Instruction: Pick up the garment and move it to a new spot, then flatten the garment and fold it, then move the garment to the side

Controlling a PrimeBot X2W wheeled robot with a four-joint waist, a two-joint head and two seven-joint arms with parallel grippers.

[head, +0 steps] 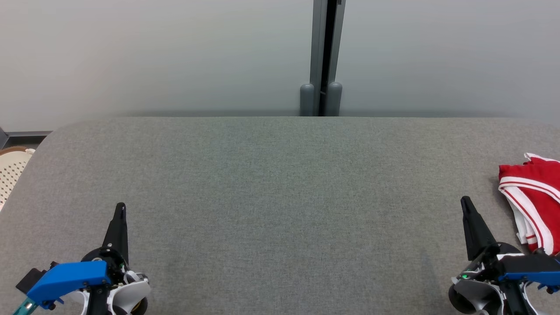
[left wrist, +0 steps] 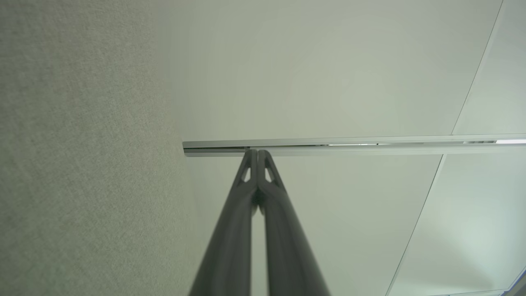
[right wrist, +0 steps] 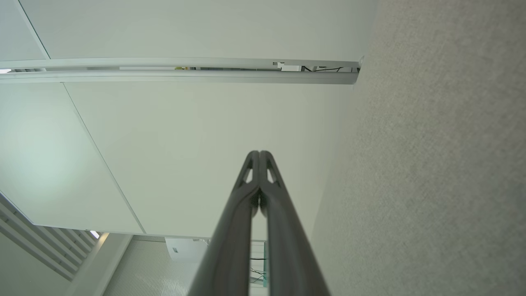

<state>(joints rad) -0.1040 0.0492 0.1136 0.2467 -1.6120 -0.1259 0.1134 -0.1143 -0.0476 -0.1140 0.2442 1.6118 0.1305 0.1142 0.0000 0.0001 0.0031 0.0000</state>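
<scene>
Head view is showing the garment (head: 534, 199), red with white stripes, lying bunched at the right edge of the frame, which is cutting part of it off. Its long axis is running from upper frame to lower frame, and the stripes are slanting from upper left down to lower right. Its lower end is sitting just beside the blue housing of my right arm.

My right gripper (head: 465, 200) is resting at the lower right with its two dark fingers pressed together into one spike, pointing up the frame and gripping nothing. My left gripper (head: 121, 205) is sitting at the lower left, likewise closed and empty, well apart from the cloth.

Both are lying over a grey fabric-covered table (head: 280, 188) with rounded far corners. Behind it a pale wall (head: 153, 57) is rising, split by a grey upright post (head: 326, 52).

At the left edge, a cream perforated basket (head: 12, 168) is peeking in; I cannot tell what it is holding.
</scene>
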